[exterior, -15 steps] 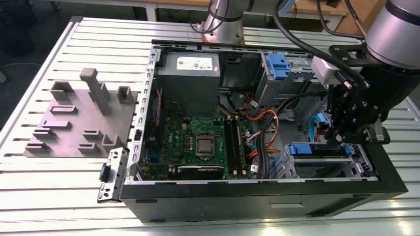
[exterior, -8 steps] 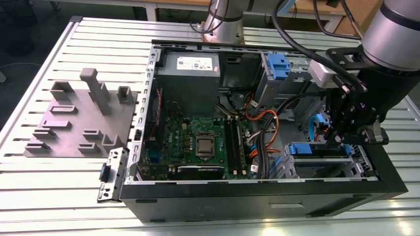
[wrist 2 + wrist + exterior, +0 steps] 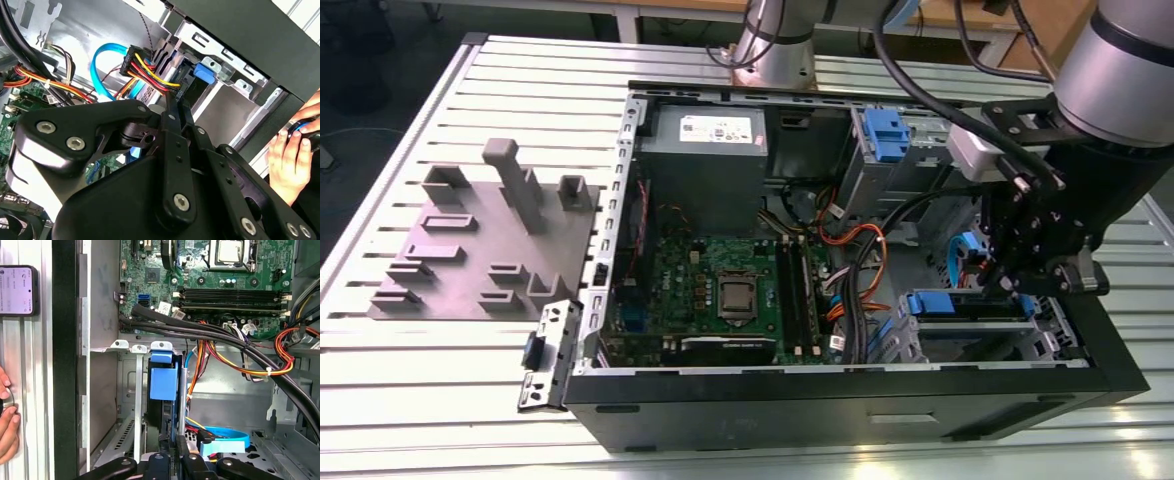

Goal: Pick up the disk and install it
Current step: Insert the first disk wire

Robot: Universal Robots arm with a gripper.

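Note:
The disk (image 3: 160, 415) stands edge-on in the drive cage of the open computer case (image 3: 854, 410), its blue plastic rail tab (image 3: 162, 382) facing the motherboard. In the exterior view the blue rail end of the disk (image 3: 947, 303) shows in the cage at the case's near corner on that view's right. My gripper (image 3: 1021, 290) hangs directly over that cage. In both wrist views my gripper (image 3: 175, 460) (image 3: 172, 102) looks shut, its tips lying along the disk's edge close to the yellow, red and black power connector (image 3: 150, 67).
Thick black cables (image 3: 225, 337) and orange and blue data cables (image 3: 107, 55) cross beside the cage. A grey power supply box (image 3: 707, 140) and motherboard (image 3: 720, 290) fill the case. A grey fixture plate (image 3: 467, 250) lies at the exterior view's left. A person's hand (image 3: 292, 150) and a phone (image 3: 17, 290) sit outside the case.

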